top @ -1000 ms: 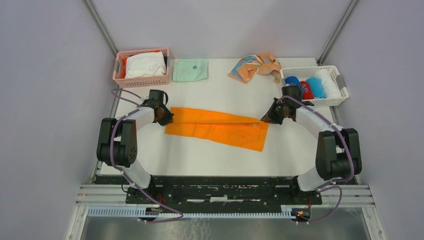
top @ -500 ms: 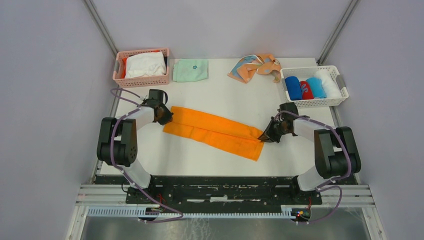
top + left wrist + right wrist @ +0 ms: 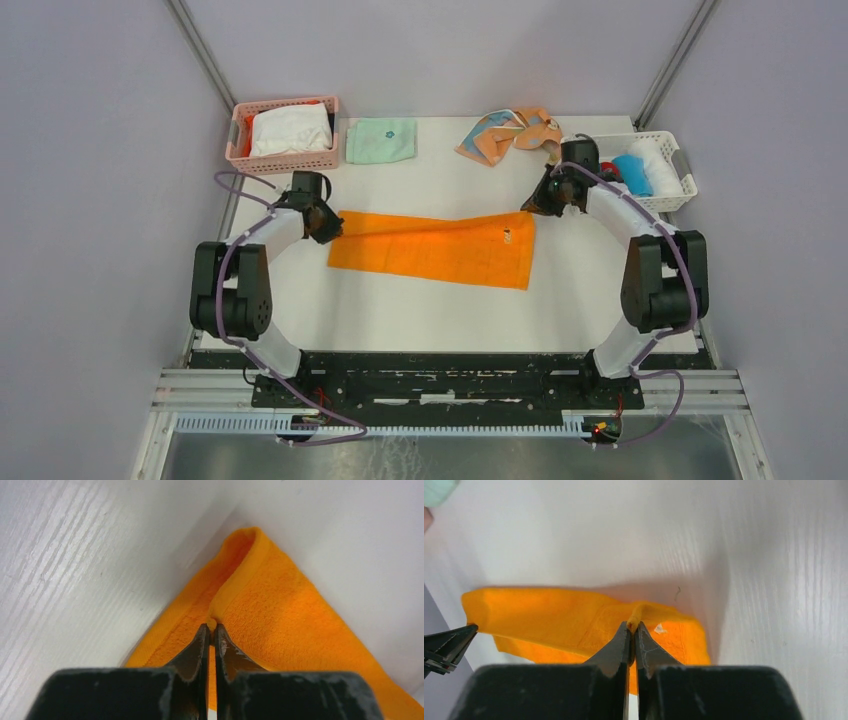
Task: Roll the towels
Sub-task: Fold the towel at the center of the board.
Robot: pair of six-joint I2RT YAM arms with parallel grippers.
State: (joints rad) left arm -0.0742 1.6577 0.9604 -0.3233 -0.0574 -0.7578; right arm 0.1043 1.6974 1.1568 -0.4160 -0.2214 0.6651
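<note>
The bright orange towel (image 3: 435, 250) lies flat across the middle of the table, stretched between both grippers. My left gripper (image 3: 326, 229) is shut on its left end; in the left wrist view the jaws (image 3: 211, 628) pinch a raised fold of orange towel (image 3: 280, 610). My right gripper (image 3: 531, 207) is shut on the far right corner; in the right wrist view the tips (image 3: 631, 625) clamp the hem of the towel (image 3: 549, 615), lifted slightly off the table. The peach patterned towel (image 3: 512, 134) lies crumpled at the back.
A pink basket (image 3: 285, 161) with white cloth stands at the back left, a folded mint-green cloth (image 3: 381, 140) beside it. A white basket (image 3: 655, 204) with rolled cloths sits at the back right, partly behind my right arm.
My right gripper swung toward the near side, then back to the far side, carrying the towel's right corner. The towel now lies wider and straighter. The left gripper hardly moved.
</note>
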